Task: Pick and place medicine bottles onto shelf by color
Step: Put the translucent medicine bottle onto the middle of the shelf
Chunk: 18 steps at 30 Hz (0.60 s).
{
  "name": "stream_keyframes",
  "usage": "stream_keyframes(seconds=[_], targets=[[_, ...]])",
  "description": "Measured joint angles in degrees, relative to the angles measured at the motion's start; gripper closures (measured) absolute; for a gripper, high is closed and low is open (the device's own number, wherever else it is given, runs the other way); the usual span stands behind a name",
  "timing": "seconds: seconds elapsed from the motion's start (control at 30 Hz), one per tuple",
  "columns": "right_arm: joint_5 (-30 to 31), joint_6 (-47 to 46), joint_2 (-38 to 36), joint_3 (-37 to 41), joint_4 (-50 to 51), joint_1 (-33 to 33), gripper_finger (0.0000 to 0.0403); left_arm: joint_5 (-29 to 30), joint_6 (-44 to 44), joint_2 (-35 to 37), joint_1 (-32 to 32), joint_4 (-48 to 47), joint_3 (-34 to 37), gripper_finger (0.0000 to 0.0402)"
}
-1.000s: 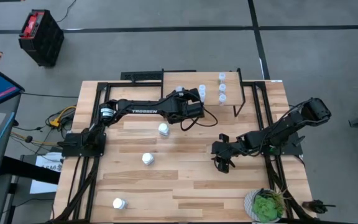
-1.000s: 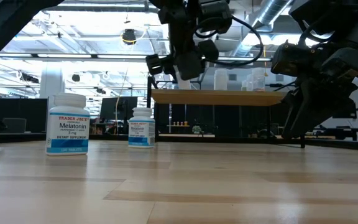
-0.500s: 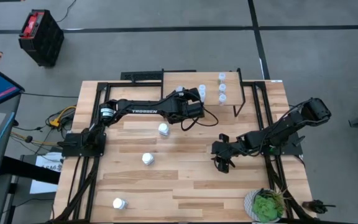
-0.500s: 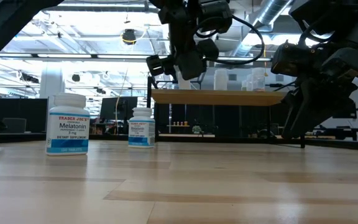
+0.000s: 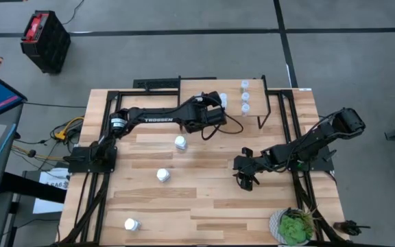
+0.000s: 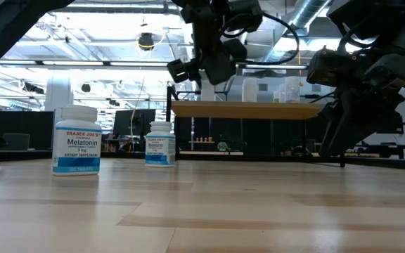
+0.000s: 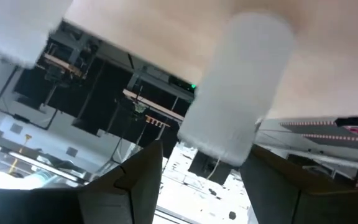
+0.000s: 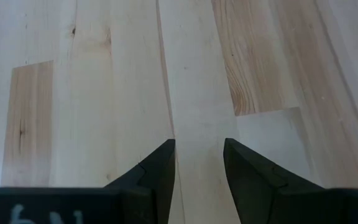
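Placement is finishing: the left claw (image 5: 214, 104), fingers standing apart, is hanging over the small light-wood shelf (image 5: 256, 103) with a pale translucent bottle (image 7: 238, 93) just ahead; backing clear probably comes next.

The right claw (image 8: 199, 163), fingers apart and empty, is waiting over the bench (image 5: 204, 206).

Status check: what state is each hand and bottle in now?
left hand: open, over the shelf.
right hand: open, empty, above the table.
pale bottle at left hand: upright on shelf, not gripped.
three pale bottles on shelf: upright, in a row.
three white bottles on table: upright, capped.
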State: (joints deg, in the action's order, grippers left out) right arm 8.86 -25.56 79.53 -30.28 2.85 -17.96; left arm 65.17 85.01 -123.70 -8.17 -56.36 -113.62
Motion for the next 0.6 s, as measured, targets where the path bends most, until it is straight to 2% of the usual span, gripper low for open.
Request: stream_keyframes(seconds=[0.37, 0.5, 0.6], targets=[[-0.02, 0.00, 0.00, 0.00, 0.15, -0.02, 0.0244, -0.31, -0.09, 0.05, -0.77, -1.70, -5.90, 0.0206], [0.00, 0.00, -0.01, 0.00, 0.14, 0.00, 0.0244, 1.21, -0.24, 0.05, -1.20, -1.94, -9.26, 0.0206], [0.00, 0.00, 0.00, 0.00, 0.13, -0.02, 0.0244, 2.50, -4.29, 0.05, -1.98, -3.17, -13.56, 0.0206]])
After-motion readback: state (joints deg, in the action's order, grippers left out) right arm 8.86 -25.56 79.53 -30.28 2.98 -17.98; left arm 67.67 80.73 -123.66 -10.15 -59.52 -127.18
